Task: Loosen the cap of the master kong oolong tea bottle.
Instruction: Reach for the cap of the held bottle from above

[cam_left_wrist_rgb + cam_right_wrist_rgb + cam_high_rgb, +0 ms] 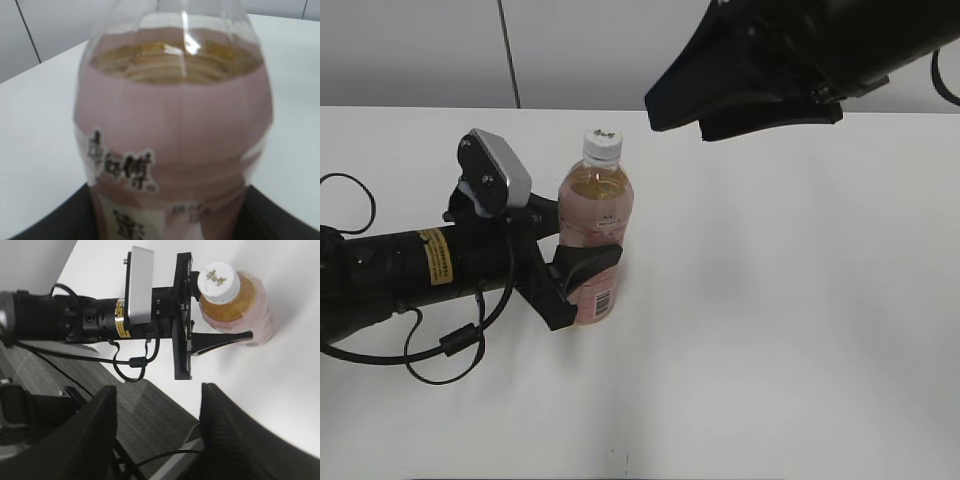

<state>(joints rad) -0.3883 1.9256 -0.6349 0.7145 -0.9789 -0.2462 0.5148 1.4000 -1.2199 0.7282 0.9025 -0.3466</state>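
Note:
The master kong oolong tea bottle (pixel 597 215) stands upright on the white table, amber tea above a pale pink label with a barcode. Its white cap (pixel 602 145) with a dark mark is on top; the right wrist view shows the cap (pixel 218 281) from above. My left gripper (pixel 570 268) is shut on the bottle's body from the left; the bottle (pixel 175 135) fills the left wrist view between the dark jaws. My right gripper (pixel 750 105) hovers above and to the right of the cap, open and empty, its two fingers (pixel 160 410) wide apart.
The white table (pixel 790 300) stretches to the right of the bottle. The left arm and its cables (pixel 410 270) lie across the table's left side. A grey floor (pixel 140 415) shows past the table edge in the right wrist view.

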